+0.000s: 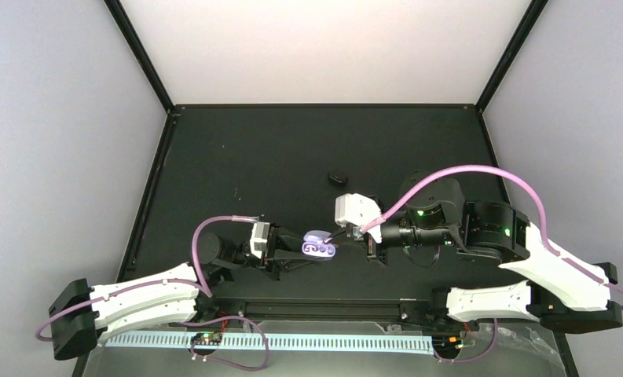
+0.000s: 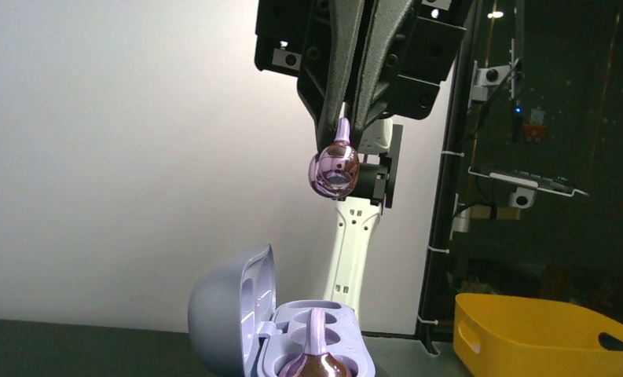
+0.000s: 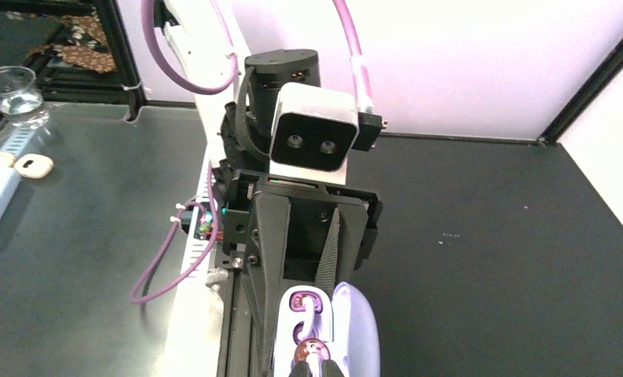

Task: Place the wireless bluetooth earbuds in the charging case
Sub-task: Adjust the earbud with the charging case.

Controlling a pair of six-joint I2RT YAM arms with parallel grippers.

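The lavender charging case (image 1: pixel 320 248) is clamped in my left gripper (image 1: pixel 300 253), its hinged lid (image 2: pixel 229 314) standing open. One lilac earbud (image 2: pixel 317 357) sits in the slot of the case nearest the left wrist, stem up. My right gripper (image 2: pixel 343 129) hangs well above the case, shut on the stem of the other earbud (image 2: pixel 335 169). In the right wrist view this held earbud (image 3: pixel 312 351) lies over the open case (image 3: pixel 355 330), with the seated earbud (image 3: pixel 302 302) beyond it and the left gripper's fingers (image 3: pixel 265 251) flanking the case.
A small black oval object (image 1: pixel 338 177) lies on the black table, farther back. A yellow bin (image 2: pixel 544 330) stands off the table to the right. A glass (image 3: pixel 13 86) and small items rest on the grey surface beside the table.
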